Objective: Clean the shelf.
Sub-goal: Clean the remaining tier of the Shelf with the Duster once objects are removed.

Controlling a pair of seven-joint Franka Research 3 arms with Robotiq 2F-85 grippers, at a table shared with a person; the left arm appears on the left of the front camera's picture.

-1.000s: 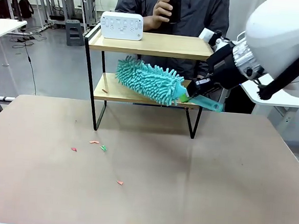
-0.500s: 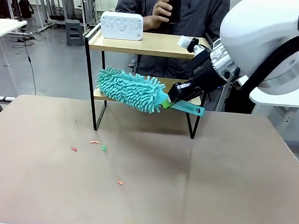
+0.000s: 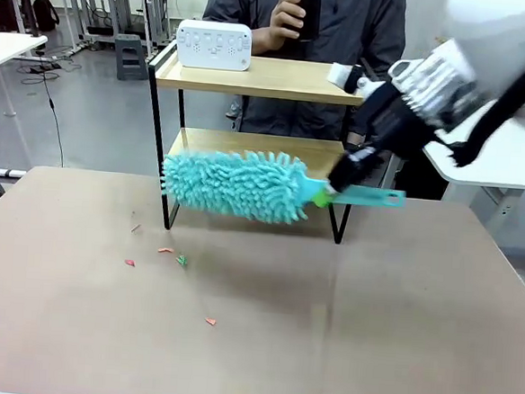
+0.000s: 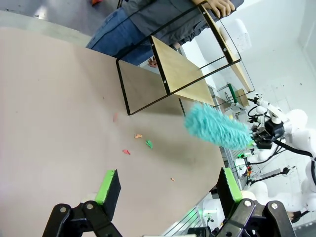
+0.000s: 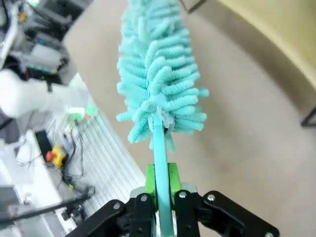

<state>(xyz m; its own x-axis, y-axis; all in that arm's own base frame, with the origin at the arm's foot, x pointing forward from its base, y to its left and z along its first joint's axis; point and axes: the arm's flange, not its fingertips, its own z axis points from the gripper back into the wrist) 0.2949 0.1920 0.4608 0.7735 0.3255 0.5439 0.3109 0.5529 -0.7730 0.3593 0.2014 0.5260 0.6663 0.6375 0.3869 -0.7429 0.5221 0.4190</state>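
The shelf, two light wooden boards in a thin black frame, stands at the far middle of the table. My right gripper is shut on the handle of a fluffy teal duster, whose head hangs level in front of the shelf's lower board, a little above the table. In the right wrist view the green pads clamp the duster handle, with the shelf board at the upper right. My left gripper is open and holds nothing, well above the table, far from the shelf and duster.
A white boxy device sits on the top board. A person stands behind the shelf, a hand holding a dark object. Small red and green scraps lie on the brown table, one near the shelf's left leg.
My right gripper swept the duster left along the lower board and out in front of the shelf. A scrap that lay on the lower board now lies on the table.
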